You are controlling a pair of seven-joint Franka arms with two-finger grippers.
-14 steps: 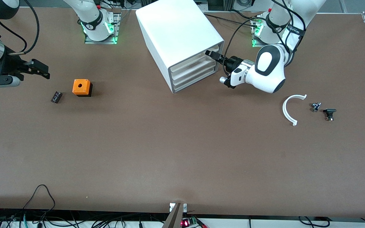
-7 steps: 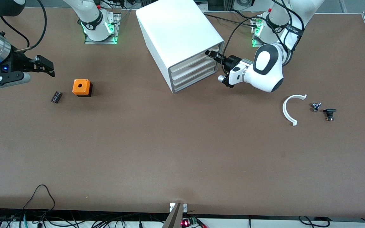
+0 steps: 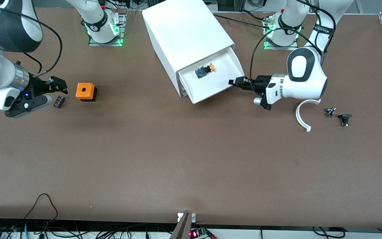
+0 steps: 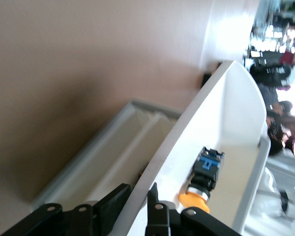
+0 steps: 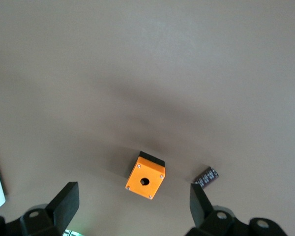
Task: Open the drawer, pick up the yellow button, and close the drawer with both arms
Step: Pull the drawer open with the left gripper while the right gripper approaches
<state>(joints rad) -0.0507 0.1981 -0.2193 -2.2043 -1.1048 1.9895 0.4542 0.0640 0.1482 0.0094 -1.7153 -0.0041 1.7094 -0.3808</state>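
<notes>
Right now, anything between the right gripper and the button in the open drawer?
Yes. The right gripper, open, hangs near the orange cube, and the cabinet rises between it and the button. The drawer is open on top; the left gripper is shut on its front.

The left gripper (image 4: 137, 209) sits along the bottom edge of the frame, its black fingers (image 4: 113, 204) pinched on the thin white front wall of the drawer (image 4: 226, 105). That drawer runs from bottom centre up toward the upper right. Inside it, at lower right, lies the button (image 4: 202, 184), orange cap toward the bottom edge, blue-and-black body above. The cabinet (image 4: 108, 152) shows its lower drawers at lower left, on the brown table (image 4: 88, 59).
</notes>
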